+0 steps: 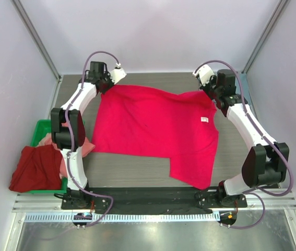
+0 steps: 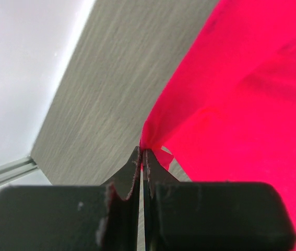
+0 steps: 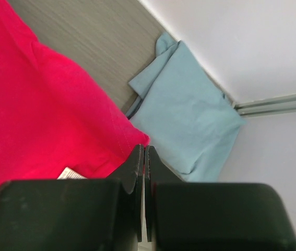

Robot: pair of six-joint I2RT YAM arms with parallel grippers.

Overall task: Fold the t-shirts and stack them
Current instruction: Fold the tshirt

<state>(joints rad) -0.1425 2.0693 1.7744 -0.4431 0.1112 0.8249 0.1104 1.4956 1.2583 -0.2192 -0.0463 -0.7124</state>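
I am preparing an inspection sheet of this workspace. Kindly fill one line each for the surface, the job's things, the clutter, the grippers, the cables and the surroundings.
Surface: grey wood-grain table, bare in front of the spread shirt.
Job's things: crimson-pink t-shirt spread out in the middle; dark red t-shirt and salmon pink t-shirt heaped at the bin; blue-grey t-shirt folded in the far right corner.
Clutter: green bin at the left edge.
Grippers: left gripper and right gripper each shut on a far corner of the crimson-pink t-shirt.
Cables: cables loop along both arms, none on the cloth.
Surroundings: pale walls; metal rail at the near edge.
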